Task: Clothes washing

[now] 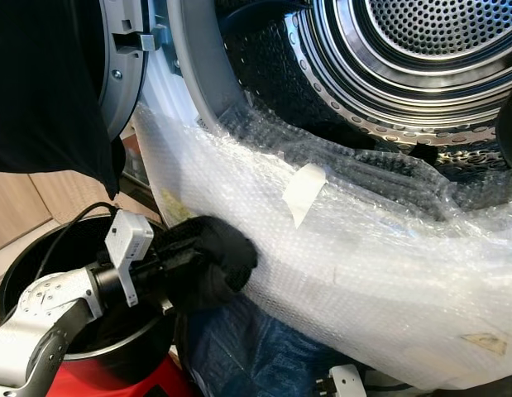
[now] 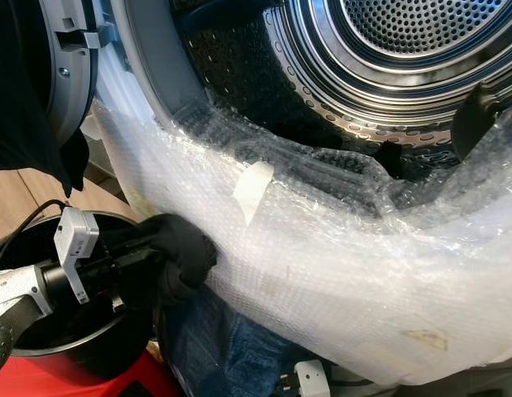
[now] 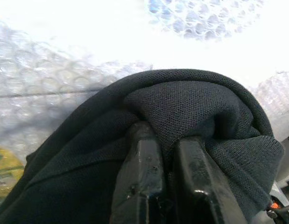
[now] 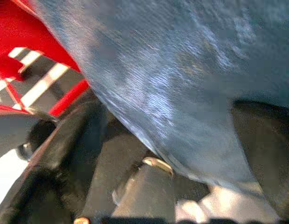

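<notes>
A front-loading washer stands open, its steel drum (image 1: pixel 421 50) perforated and shiny. Bubble wrap (image 1: pixel 363 265) covers the lower rim of the opening and the front below it. My left gripper (image 3: pixel 167 135) is shut on a black garment (image 1: pixel 214 256), which bunches over its fingers (image 3: pixel 139 177) and presses against the bubble wrap just below the opening. Blue denim cloth (image 1: pixel 247 347) lies lower down, under the wrap. In the right wrist view, blue denim (image 4: pixel 181 84) sits very close to the camera. A white module of my right arm (image 1: pixel 345 380) shows at the bottom edge.
A black tub (image 1: pixel 40 248) on a red base (image 1: pixel 115 380) stands at the lower left under my left arm. Dark cloth (image 1: pixel 40 83) hangs at the upper left in front of the washer door (image 1: pixel 123 66). A strip of white tape (image 1: pixel 303 192) sticks to the wrap.
</notes>
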`<state>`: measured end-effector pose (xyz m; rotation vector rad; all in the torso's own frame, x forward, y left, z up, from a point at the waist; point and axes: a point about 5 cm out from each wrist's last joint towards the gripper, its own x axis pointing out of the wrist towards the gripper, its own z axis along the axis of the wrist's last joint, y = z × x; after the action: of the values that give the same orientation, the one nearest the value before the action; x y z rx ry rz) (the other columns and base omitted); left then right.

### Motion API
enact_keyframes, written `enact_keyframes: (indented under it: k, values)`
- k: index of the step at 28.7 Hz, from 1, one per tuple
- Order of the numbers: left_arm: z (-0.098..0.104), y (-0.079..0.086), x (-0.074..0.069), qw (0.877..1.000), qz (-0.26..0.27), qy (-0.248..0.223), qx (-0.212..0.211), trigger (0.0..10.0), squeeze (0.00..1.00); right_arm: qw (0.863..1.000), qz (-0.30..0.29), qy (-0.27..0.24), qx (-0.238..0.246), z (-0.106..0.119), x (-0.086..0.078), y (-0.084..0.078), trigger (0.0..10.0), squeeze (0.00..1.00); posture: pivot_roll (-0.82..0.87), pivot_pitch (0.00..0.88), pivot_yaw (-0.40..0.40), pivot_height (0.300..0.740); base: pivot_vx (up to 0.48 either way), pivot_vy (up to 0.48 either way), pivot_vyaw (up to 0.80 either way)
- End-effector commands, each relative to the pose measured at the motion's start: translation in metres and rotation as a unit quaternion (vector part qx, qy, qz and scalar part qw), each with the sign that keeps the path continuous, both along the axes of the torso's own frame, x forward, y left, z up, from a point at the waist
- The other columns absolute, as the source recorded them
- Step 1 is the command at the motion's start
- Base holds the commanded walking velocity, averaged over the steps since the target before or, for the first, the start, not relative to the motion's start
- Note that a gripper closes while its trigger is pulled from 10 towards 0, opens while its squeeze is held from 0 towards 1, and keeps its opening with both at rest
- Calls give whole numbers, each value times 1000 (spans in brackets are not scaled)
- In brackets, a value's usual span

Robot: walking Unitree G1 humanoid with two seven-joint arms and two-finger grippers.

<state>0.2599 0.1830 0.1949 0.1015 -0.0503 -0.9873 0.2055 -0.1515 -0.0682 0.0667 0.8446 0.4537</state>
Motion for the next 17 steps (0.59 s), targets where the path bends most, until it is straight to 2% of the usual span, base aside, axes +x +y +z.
enact_keyframes:
  k: [1,2,5,6,8,10,12,13,14,15,17]
  values:
    - [4,-8,-6,1000,-31,-4,-1,0,0,995,82,-33,49,12,9,8,10000,0,98,78,-115,740,0,0,0]
    - [3,-8,-7,1000,-30,-2,0,0,0,991,111,-30,68,13,7,9,10000,0,98,78,-115,740,0,0,0]
    - [1,-5,-8,1000,-25,6,-2,0,0,967,207,-6,147,16,-9,3,10000,0,91,83,-119,740,0,0,0]
    - [-1,-3,-9,1000,-22,12,1,0,0,955,255,8,152,16,-21,-10,10000,0,87,87,-120,740,0,0,0]
    - [-2,-3,-10,1000,-23,17,1,0,0,945,287,14,155,18,-29,-20,10000,0,87,87,-120,740,0,0,0]
    - [-2,-3,-11,999,-29,20,3,0,0,938,291,-2,189,26,-27,-23,10000,0,81,92,-121,740,0,0,0]
    - [-3,-4,-12,999,-35,23,5,0,0,929,275,-43,245,43,-17,-21,10000,0,73,94,-116,740,0,0,0]
    - [-3,-4,-12,999,-35,23,5,0,0,929,275,-43,245,43,-17,-21,10000,0,73,94,-116,740,0,0,0]
    - [-4,-5,-14,999,-46,28,7,0,0,908,278,-90,300,66,-9,-13,10000,0,70,99,-114,740,0,0,0]
    - [-4,-5,-14,999,-46,28,7,0,0,908,278,-90,300,66,-9,-13,10000,0,70,99,-114,740,0,0,0]
    - [-4,-6,-15,998,-49,31,6,0,0,891,289,-118,329,82,-7,-5,10000,0,70,99,-114,740,0,0,0]
